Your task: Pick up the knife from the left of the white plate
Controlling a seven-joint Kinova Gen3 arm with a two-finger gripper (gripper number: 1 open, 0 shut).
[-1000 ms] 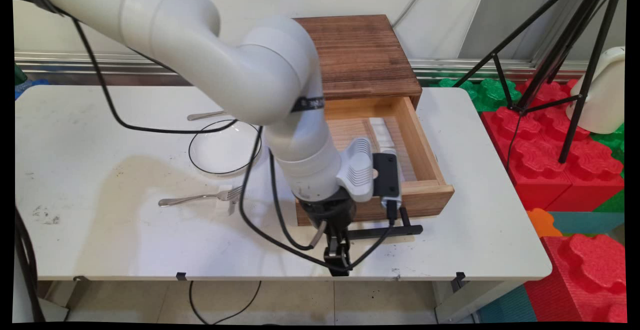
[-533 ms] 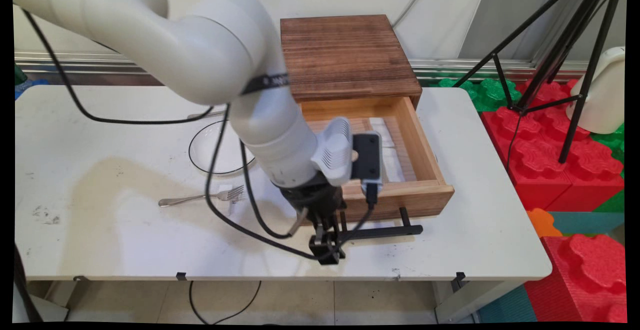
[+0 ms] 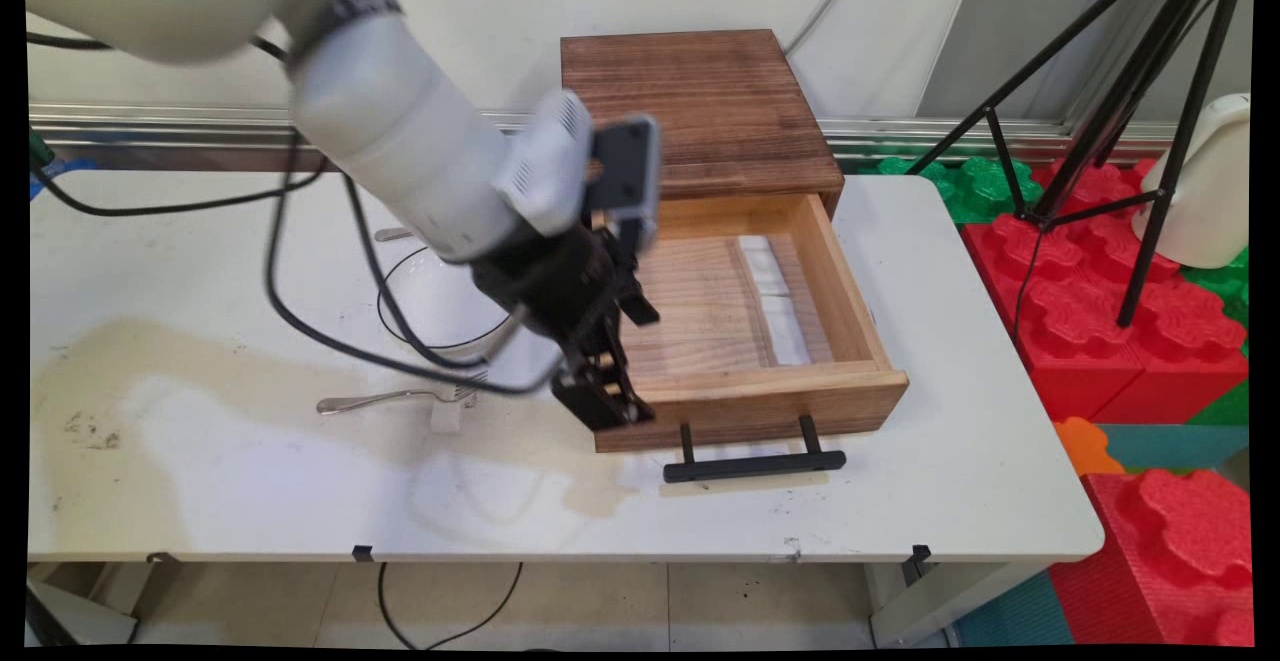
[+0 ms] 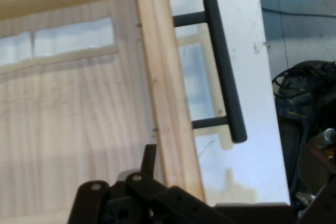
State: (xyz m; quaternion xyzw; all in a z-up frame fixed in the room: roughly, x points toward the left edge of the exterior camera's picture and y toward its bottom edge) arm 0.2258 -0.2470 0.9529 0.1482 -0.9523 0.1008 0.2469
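My gripper (image 3: 608, 409) hangs open and empty just above the left front corner of an open wooden drawer (image 3: 752, 411). The drawer is pulled out of a dark wooden cabinet (image 3: 690, 101) and has a black bar handle (image 3: 755, 463) on its front. In the hand view the gripper (image 4: 149, 157) sits over the drawer's floor, beside the drawer's front board (image 4: 168, 93), with the handle (image 4: 226, 72) beyond it. A white strip (image 3: 775, 293) lies on the drawer's floor, and the white strip (image 4: 73, 38) shows in the hand view too.
Left of the drawer lie a fork (image 3: 400, 397) and a white round plate (image 3: 440, 303), with a spoon handle (image 3: 395, 234) behind it. Black cables hang from the arm over them. Right of the table stand red foam blocks (image 3: 1100, 271), a black tripod (image 3: 1100, 141) and a white object (image 3: 1205, 191).
The gripper has risen from the table in front of the handle and swung left and back, to the drawer's left front corner. The drawer has stayed open.
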